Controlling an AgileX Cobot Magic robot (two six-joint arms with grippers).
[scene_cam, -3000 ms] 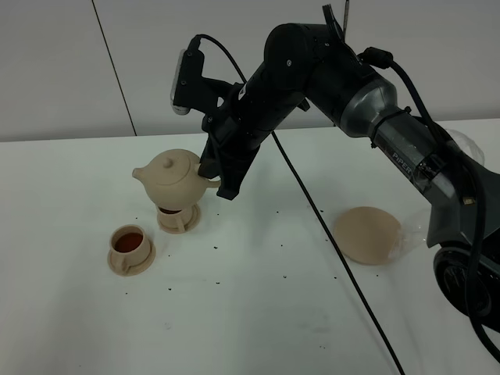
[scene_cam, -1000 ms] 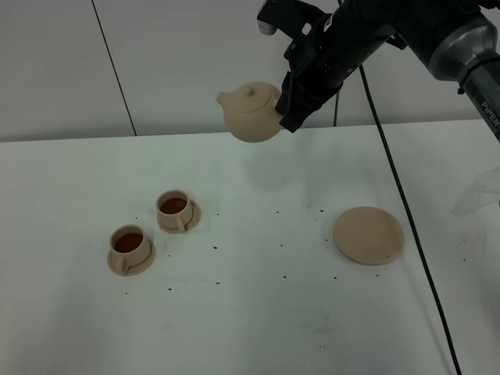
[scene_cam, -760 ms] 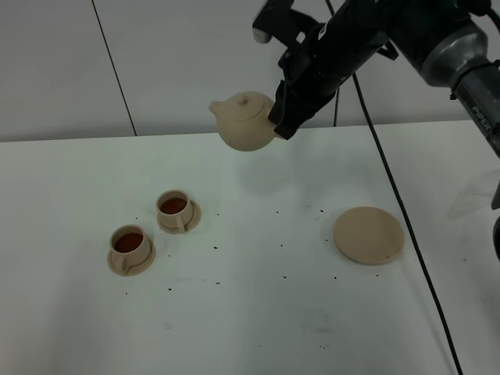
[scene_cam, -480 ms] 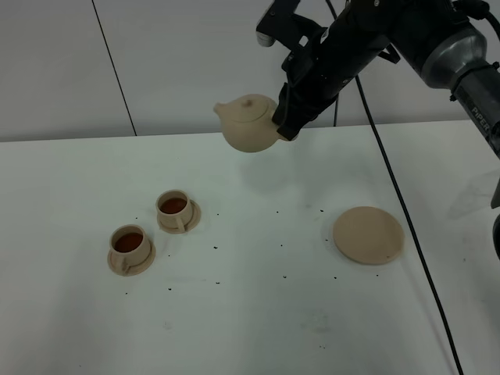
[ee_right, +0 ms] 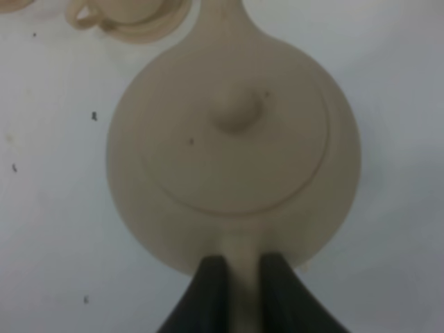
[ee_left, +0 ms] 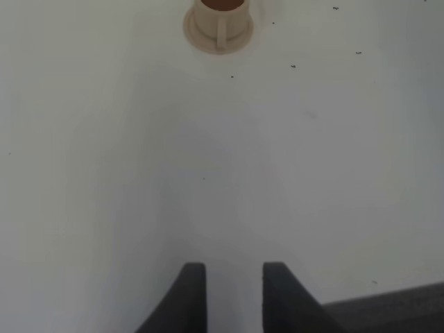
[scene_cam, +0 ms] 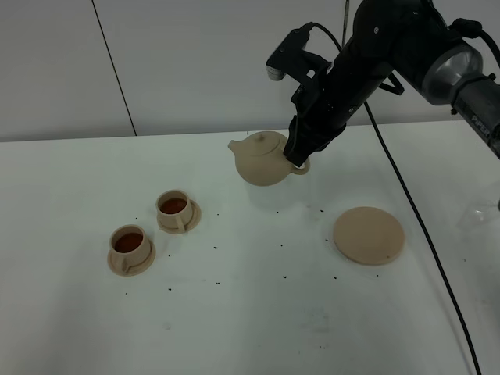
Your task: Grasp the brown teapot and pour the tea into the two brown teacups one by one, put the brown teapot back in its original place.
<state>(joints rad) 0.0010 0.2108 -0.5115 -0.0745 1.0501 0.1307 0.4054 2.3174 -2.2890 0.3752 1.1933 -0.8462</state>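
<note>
Two brown teacups (scene_cam: 131, 244) (scene_cam: 176, 208), both filled with dark tea, sat on their saucers at your left. Your left gripper (ee_left: 234, 295) hung over bare table (scene_cam: 258, 312), jaws slightly apart, holding nothing. Mid-table, your right gripper (ee_right: 241, 272) clamped the brown teapot (scene_cam: 265, 159) by its handle; whether it touched the table was unclear. Rightmost lay the round plate (scene_cam: 369, 234), uncovered.

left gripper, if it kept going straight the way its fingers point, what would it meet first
The way looks free: bare white table lies ahead of the left gripper, and the first thing in that line is the tabletop itself. Depth is unclear.
</note>
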